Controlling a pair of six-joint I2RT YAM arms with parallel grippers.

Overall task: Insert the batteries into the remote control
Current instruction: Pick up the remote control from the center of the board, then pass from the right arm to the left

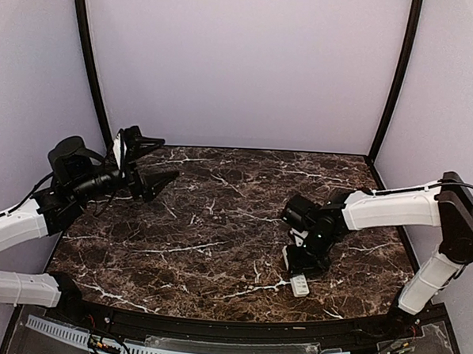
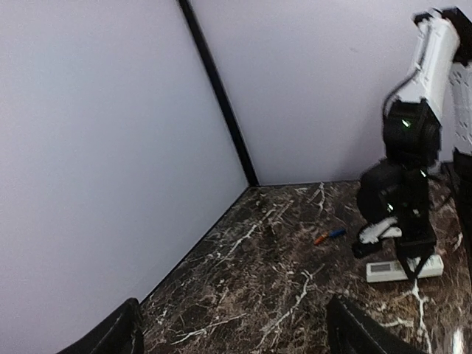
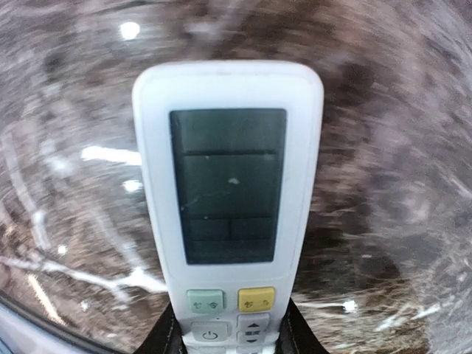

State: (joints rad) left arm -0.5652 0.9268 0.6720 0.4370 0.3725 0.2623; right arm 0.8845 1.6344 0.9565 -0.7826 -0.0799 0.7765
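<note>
The white remote control [image 3: 228,199] fills the right wrist view, display end pointing away, buttons up. My right gripper [image 3: 230,332] is shut on its button end, with black fingers [image 3: 168,338] on both sides. In the top view the remote [image 1: 300,286] sticks out below the right gripper [image 1: 302,264], near the table's front. It also shows in the left wrist view [image 2: 402,269]. The batteries lie end to end on the marble, orange-red [image 2: 321,239] and blue [image 2: 337,233], just beyond the right gripper; the top view hides them. My left gripper [image 1: 154,161] is open and empty, raised at the far left.
The dark marble table [image 1: 218,224] is enclosed by pale purple walls with black corner posts [image 1: 88,58]. The right arm [image 1: 393,207] reaches in from the right edge. The left gripper's fingertips [image 2: 110,332] frame the bottom of the left wrist view.
</note>
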